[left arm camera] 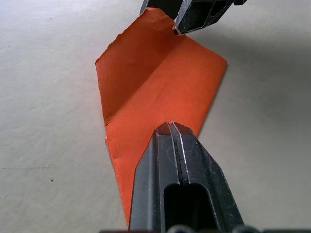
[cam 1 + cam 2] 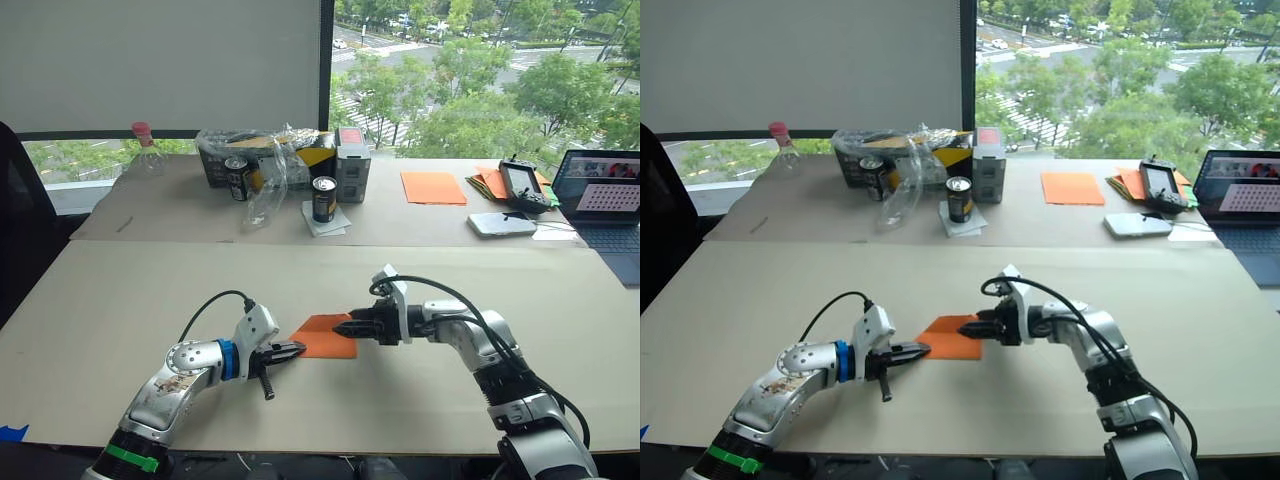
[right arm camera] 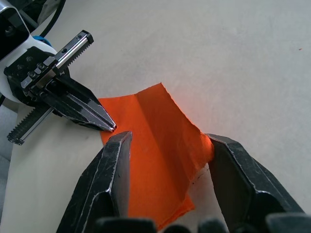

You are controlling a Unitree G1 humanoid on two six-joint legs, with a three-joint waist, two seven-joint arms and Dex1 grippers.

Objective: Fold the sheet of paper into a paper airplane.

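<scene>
The sheet of paper point(image 2: 322, 340) lies on the near table between my two arms, bright orange, folded, with a crease running along it point(image 1: 160, 82). My left gripper point(image 2: 300, 349) is shut and its tip rests on top of the paper's near left corner point(image 1: 170, 126). My right gripper point(image 2: 341, 327) reaches in from the right and is open. Its fingers point(image 3: 116, 160) stand on either side of the paper's far end, where a flap is raised between them.
The back table holds two cans point(image 2: 324, 198), a plastic bottle point(image 2: 146, 152), bags and a box point(image 2: 352, 163). A smooth orange sheet point(image 2: 433, 187), a pile of orange sheets point(image 2: 488, 182), a controller point(image 2: 522, 184) and a laptop point(image 2: 606, 195) sit at the right.
</scene>
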